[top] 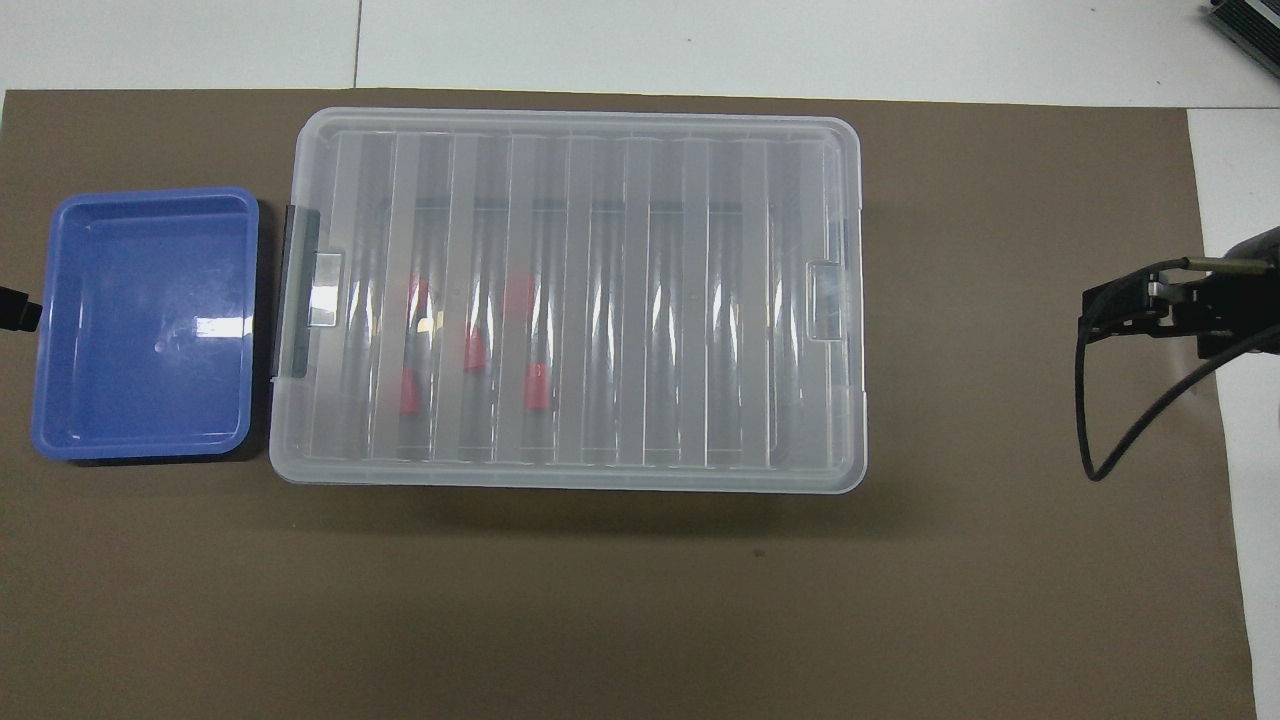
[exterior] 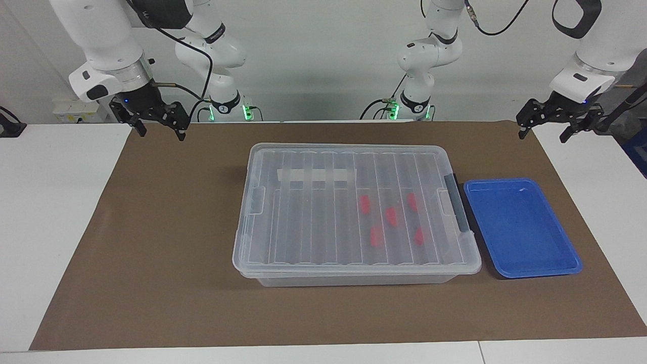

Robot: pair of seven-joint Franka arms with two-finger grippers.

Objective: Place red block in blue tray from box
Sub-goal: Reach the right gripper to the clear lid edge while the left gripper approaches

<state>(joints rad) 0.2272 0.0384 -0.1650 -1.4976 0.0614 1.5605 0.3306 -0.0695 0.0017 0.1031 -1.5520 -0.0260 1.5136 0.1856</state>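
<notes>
The box (exterior: 323, 212) (top: 600, 300) lies mid-table with its ribbed clear lid shut. Several red blocks (exterior: 390, 216) (top: 475, 350) show through the lid, in the half toward the left arm's end. The blue tray (exterior: 520, 227) (top: 145, 320) lies empty beside the box's dark grey handle (exterior: 457, 202). My left gripper (exterior: 542, 135) hangs open over the mat's corner, above the table and apart from the tray. One of its fingers (top: 15, 308) shows at the overhead view's edge. My right gripper (exterior: 160, 132) (top: 1100, 315) hangs open and empty over the mat's edge at the right arm's end.
A brown mat (exterior: 167, 253) covers the table under the box and tray, with white tabletop (exterior: 50, 212) at both ends. A black cable (top: 1130, 430) loops down from the right gripper.
</notes>
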